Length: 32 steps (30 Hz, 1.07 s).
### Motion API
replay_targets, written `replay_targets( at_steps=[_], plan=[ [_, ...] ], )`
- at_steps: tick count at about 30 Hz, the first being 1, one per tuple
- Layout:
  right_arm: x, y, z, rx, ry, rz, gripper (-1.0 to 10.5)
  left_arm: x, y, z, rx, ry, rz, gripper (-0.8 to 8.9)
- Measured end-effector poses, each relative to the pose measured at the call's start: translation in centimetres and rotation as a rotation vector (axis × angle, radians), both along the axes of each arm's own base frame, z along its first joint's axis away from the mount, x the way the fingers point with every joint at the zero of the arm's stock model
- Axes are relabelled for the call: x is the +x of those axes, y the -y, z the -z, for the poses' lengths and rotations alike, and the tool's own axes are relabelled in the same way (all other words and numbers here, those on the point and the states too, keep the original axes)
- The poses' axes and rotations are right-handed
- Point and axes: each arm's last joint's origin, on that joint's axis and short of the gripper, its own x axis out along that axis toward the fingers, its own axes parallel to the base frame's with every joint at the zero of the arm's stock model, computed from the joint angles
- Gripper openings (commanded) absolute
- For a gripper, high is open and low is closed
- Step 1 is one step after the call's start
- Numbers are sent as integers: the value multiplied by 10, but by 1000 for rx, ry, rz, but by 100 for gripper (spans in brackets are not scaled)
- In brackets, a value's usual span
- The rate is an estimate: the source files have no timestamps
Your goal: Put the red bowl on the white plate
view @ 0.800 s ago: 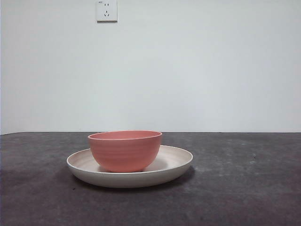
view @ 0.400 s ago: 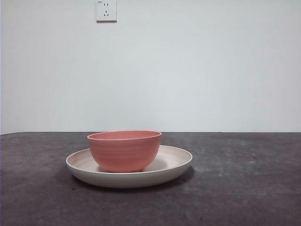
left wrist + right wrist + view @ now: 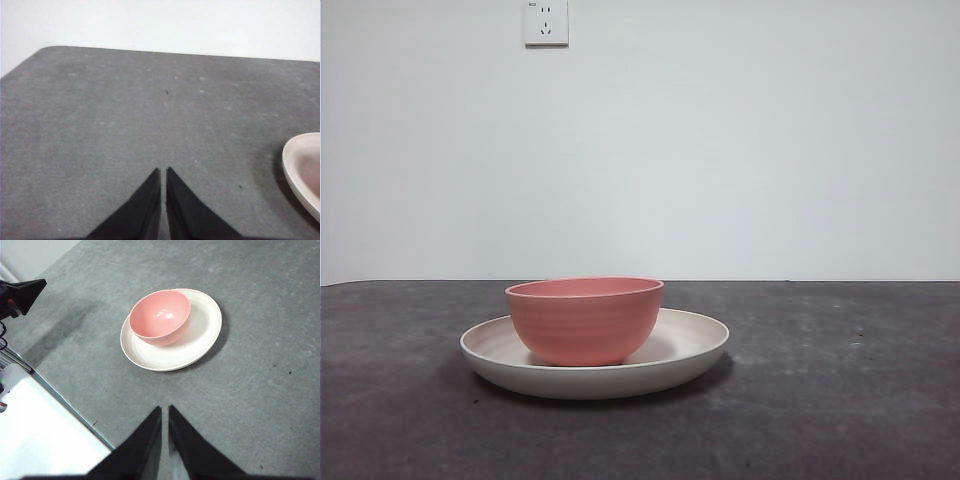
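The red bowl (image 3: 585, 320) stands upright on the white plate (image 3: 690, 345), left of the plate's middle in the front view. The right wrist view shows the bowl (image 3: 160, 316) resting inside the plate (image 3: 202, 335), close to its rim. My right gripper (image 3: 164, 411) is shut and empty, raised well back from the plate. My left gripper (image 3: 163, 172) is shut and empty over bare table, with only the plate's edge (image 3: 300, 170) showing at the side of its view. Neither gripper shows in the front view.
The dark grey table (image 3: 840, 400) stretches around the plate. A white wall with a socket (image 3: 547, 22) stands behind. In the right wrist view the table's edge (image 3: 65, 400) and the other arm's black tip (image 3: 22, 292) show.
The bowl and plate shifted very slightly left between one second ago and half a second ago; nothing has moved since.
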Motion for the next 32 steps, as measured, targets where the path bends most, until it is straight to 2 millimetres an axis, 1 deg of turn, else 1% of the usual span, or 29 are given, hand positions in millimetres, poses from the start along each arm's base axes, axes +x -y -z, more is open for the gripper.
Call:
replay_targets(
  at_steps=[7,32],
  plan=[
    [0,0,0,0,0,0,19,0,-2,1,8,1,-53,20],
    [0,1,0,1,1,7,19,0,-2,1,9,1,-54,20]
  ],
)
